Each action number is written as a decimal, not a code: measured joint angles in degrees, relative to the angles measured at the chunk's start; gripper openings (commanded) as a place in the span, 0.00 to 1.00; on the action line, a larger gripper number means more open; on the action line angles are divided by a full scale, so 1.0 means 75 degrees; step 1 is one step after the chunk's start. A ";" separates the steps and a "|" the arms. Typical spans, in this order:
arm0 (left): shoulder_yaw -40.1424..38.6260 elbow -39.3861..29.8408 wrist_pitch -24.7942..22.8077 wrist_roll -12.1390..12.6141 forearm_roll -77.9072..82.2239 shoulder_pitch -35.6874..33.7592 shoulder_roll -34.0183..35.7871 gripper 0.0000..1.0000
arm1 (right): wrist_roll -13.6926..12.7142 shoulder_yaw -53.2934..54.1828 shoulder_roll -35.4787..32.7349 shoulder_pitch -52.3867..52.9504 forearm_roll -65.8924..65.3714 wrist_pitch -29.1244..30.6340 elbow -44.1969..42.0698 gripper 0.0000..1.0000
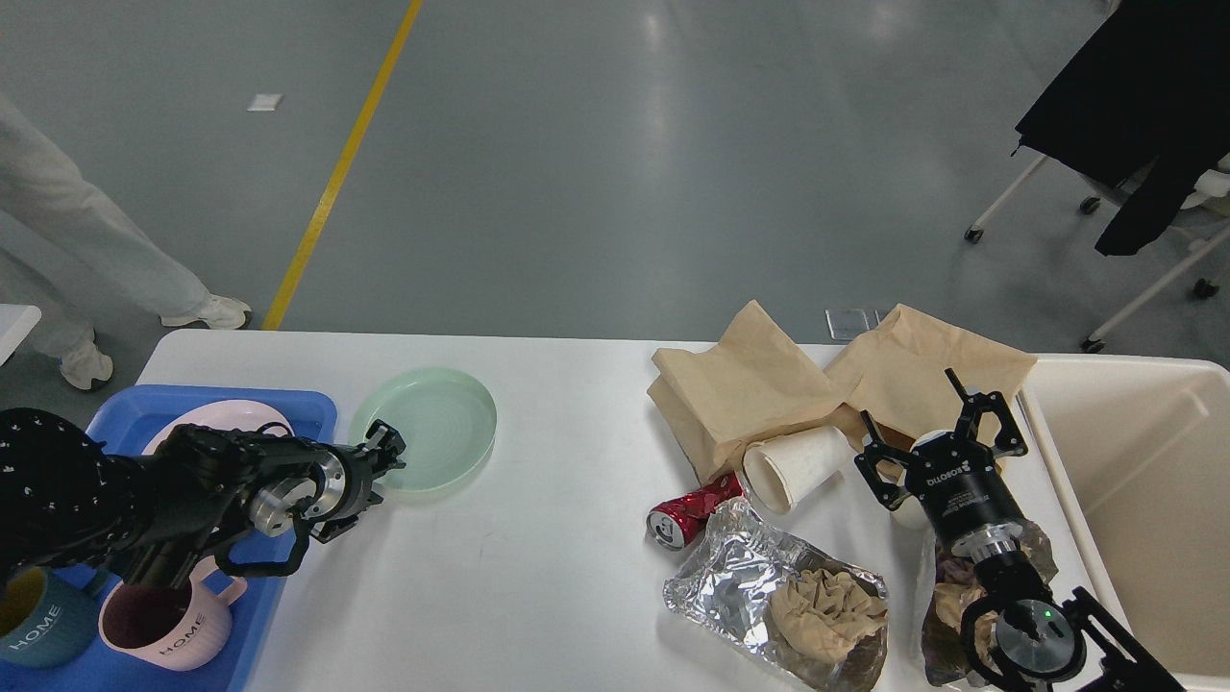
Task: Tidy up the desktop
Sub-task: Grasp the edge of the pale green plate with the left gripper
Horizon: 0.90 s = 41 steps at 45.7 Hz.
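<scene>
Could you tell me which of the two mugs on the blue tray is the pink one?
The pink mug, the one nearer the desktop; the teal mug sits at the tray's outer edge.

You saw a smooth white desktop (538,577), crinkled shiny foil bag (740,577), matt creased brown paper bags (759,384), a dented glossy red metal can (687,514), and a translucent green plate (432,428).

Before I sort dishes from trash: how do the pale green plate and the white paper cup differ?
The pale green plate sits flat and upright on the desktop; the white paper cup lies on its side, mouth toward the camera. The plate stands alone beside the blue tray, with the left gripper at its near edge; the cup is wedged among brown paper bags and a red can. Both look empty.
</scene>
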 measured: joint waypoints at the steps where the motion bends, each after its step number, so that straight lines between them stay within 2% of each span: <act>1: -0.0022 0.0000 0.0000 0.0000 -0.0003 0.0014 0.0001 0.40 | 0.0000 0.0000 0.0000 0.0000 0.0000 0.0000 0.0000 1.00; 11: -0.0099 0.0000 -0.0005 0.0002 -0.0017 0.0069 0.0046 0.27 | 0.0000 0.0000 0.0000 0.0000 0.0000 0.0000 0.0000 1.00; 24: -0.0150 0.0008 -0.0037 0.0001 -0.0020 0.0171 0.0054 0.19 | 0.0000 0.0000 0.0000 -0.0001 -0.0002 0.0000 0.0000 1.00; 36: -0.0150 0.0000 -0.0110 -0.0002 -0.0022 0.0185 0.0084 0.01 | 0.0000 0.0000 0.0000 -0.0001 -0.0002 0.0000 -0.0002 1.00; 41: -0.0150 -0.0001 -0.0320 0.0006 -0.0029 0.0183 0.0103 0.00 | 0.0000 0.0000 0.0000 -0.0001 -0.0001 0.0000 -0.0002 1.00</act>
